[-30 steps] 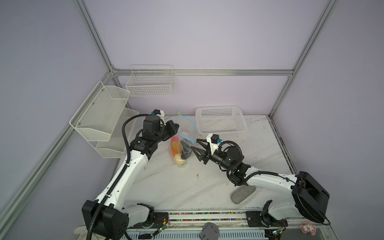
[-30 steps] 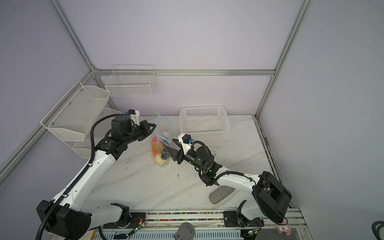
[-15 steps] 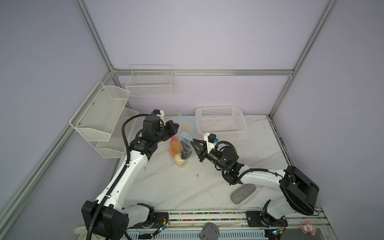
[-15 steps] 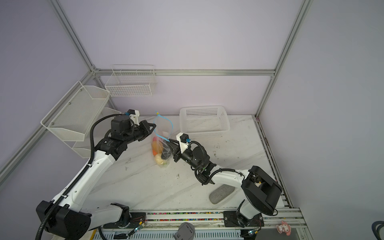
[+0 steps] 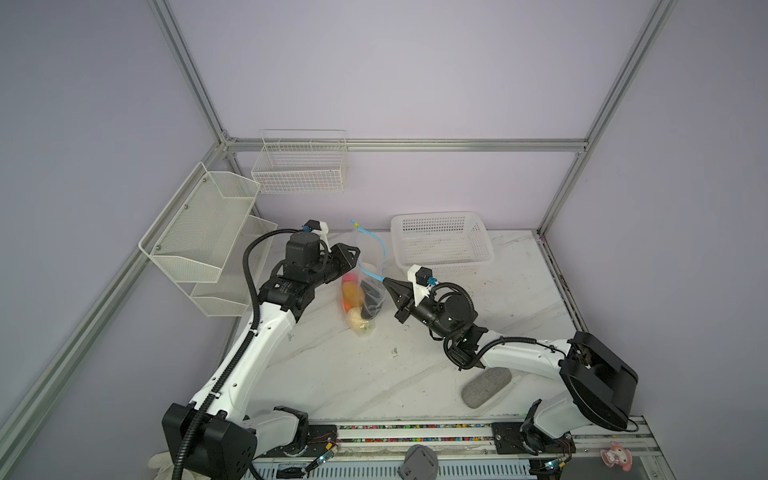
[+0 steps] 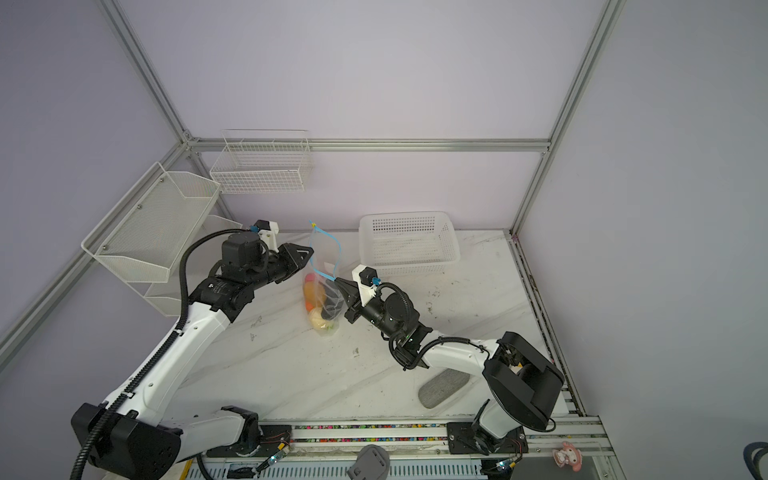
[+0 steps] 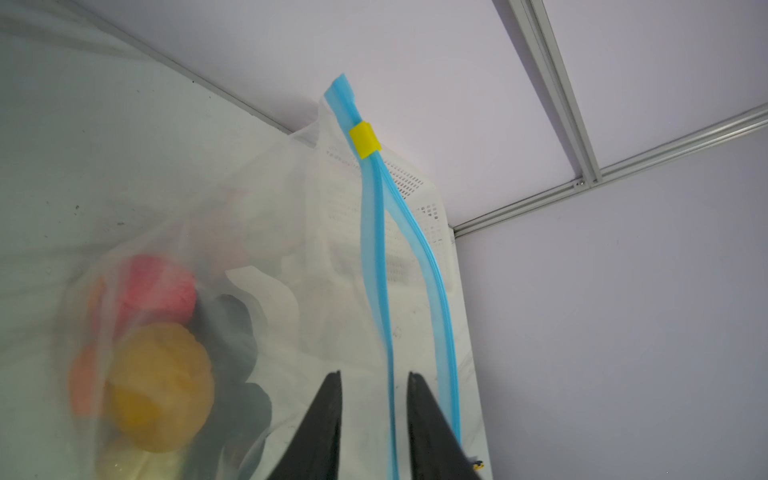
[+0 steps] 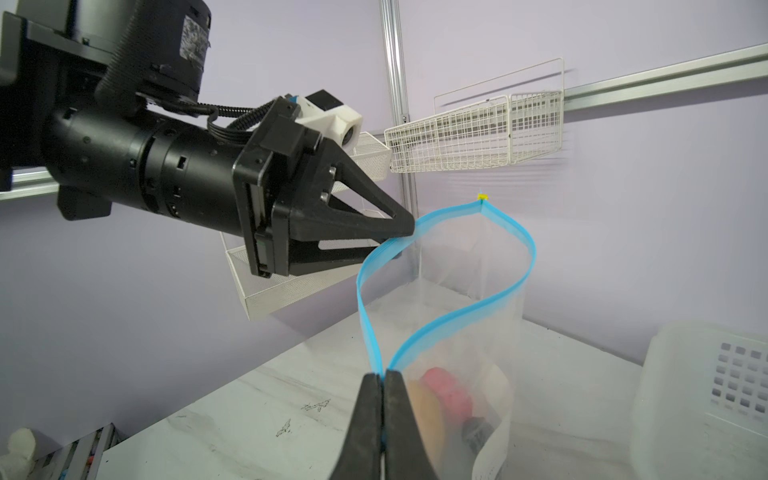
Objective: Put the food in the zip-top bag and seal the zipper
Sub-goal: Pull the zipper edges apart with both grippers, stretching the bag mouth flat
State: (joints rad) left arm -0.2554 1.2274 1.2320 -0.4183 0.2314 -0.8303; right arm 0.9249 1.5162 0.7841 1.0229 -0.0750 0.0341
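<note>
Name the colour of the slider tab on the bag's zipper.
The tab is yellow, clearest in left wrist view.

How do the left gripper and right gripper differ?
The left gripper is open; the right gripper is shut. One side of the zipper passes between the left gripper's jaws; the right gripper pinches both sides at an end. Both are black, at the bag.
</note>
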